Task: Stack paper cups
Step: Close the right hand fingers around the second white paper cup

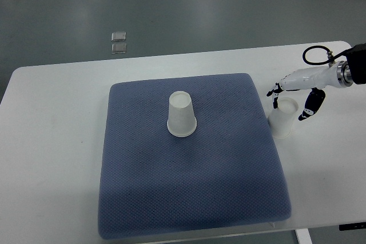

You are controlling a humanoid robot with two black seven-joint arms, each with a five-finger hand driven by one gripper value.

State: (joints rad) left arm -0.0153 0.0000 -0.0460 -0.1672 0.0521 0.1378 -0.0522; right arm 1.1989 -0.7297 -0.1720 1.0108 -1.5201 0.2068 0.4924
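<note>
One white paper cup (182,115) stands upside down near the middle of the blue-grey mat (189,198). A second white paper cup (283,117) stands upside down on the white table just off the mat's right edge. My right hand (290,102) comes in from the right edge and hovers around the top of that second cup, fingers spread on either side of it, not closed on it. The left arm is not in the picture.
The white table (51,141) carries the mat; its right edge runs close behind the right hand. Two small clear square pieces (119,42) lie on the grey floor beyond the table's far edge.
</note>
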